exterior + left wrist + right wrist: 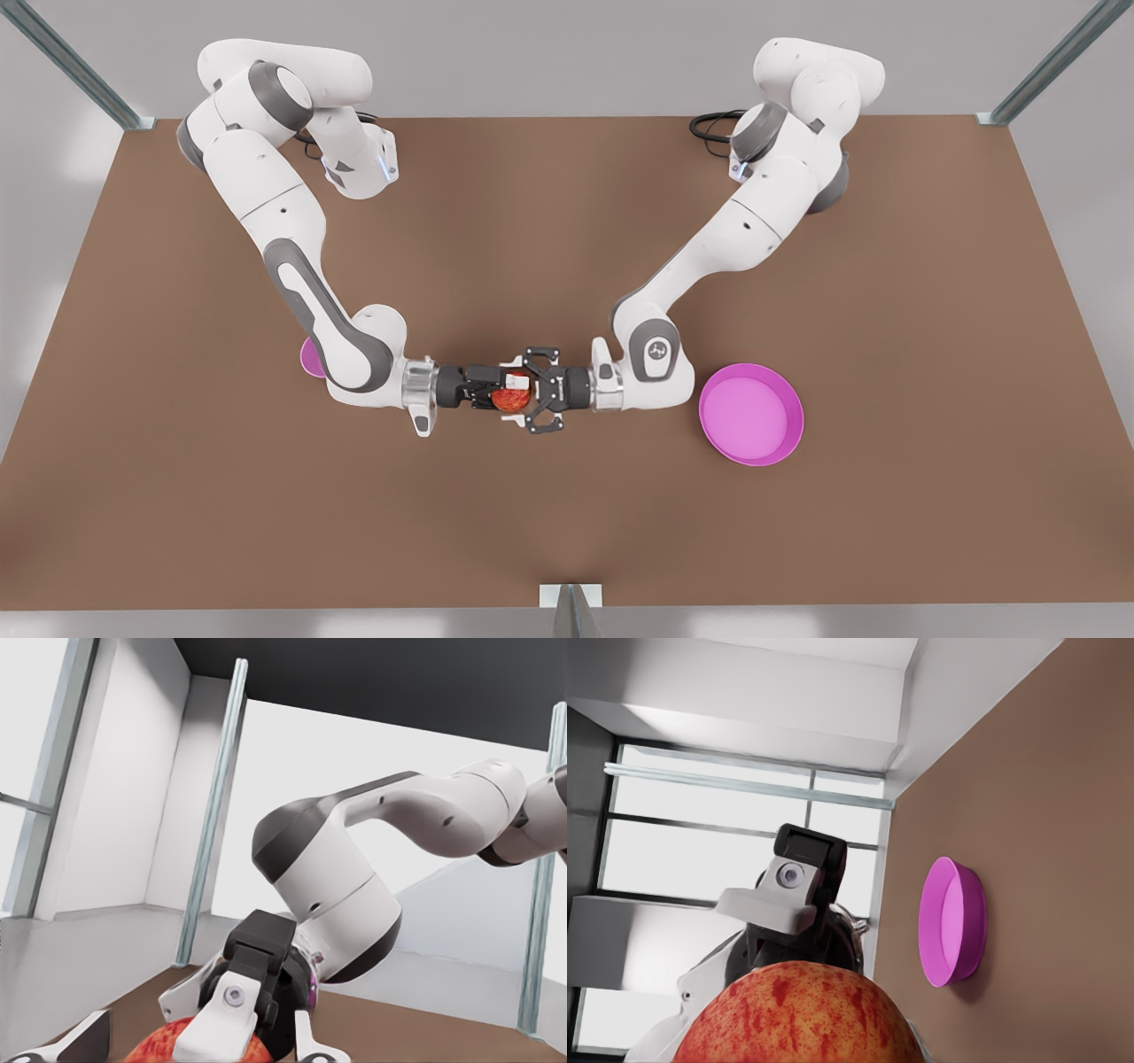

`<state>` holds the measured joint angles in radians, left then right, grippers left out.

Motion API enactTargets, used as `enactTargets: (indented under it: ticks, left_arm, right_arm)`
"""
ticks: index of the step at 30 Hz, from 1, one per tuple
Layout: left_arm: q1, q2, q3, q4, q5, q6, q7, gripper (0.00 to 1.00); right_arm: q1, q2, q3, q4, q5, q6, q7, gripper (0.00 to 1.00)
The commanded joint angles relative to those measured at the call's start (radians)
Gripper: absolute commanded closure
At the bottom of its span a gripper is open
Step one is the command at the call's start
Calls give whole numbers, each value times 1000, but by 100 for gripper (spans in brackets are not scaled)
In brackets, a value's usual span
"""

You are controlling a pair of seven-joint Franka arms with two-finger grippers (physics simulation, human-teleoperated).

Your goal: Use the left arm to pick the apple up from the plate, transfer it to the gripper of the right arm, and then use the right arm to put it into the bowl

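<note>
Apple [797, 1014] flesh is sitting closest to my right wrist camera: a round, matte fruit, its red skin speckling over yellow-orange patches. I am seeing it hanging above the table [567, 514] at mid-width, well clear of the surface, between two hands that are pointing straight at each other.

My right hand [503, 395], reaching in from the front view's left, is clamping its black fingers narrowly onto the apple, with a whitish fingertip [517, 382] pressing against the skin. My left hand [523, 390], coming from the front view's right, is standing spread wide, its black linkages splaying out on both sides of the fruit and its pale tips flanking the apple without gripping it.

Behind each hand a silvery wrist is joining a glossy white right arm [301, 283] and left arm [744, 230], both with grey joint covers and both bending down from bases at the table's far edge.

Just beside the left arm's wrist, the plate [749, 412] is lying flat on the table, a smooth magenta-pink round dish with a raised rim. I am making out the bowl [310, 356] as a pink sliver peeking from behind the right arm's elbow.

Under everything the table is showing as a plain, flat brown sheet, with grey metal posts rising at its far corners.
</note>
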<state>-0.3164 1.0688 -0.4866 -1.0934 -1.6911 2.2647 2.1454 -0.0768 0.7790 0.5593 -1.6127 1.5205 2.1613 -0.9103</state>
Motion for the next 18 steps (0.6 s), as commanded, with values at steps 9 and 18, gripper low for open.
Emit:
enactTargets:
  ticks: [9,18]
  left_arm:
    - [39,-110,-3,-22,47,-1,-117,0]
    - [379,-489,48,-137,1482,-566,-1311,0]
  right_arm:
    - [-12,-4,-10,-10,-16,0,-22,25]
    - [-87,-56,-62,2,-583,61,241,24]
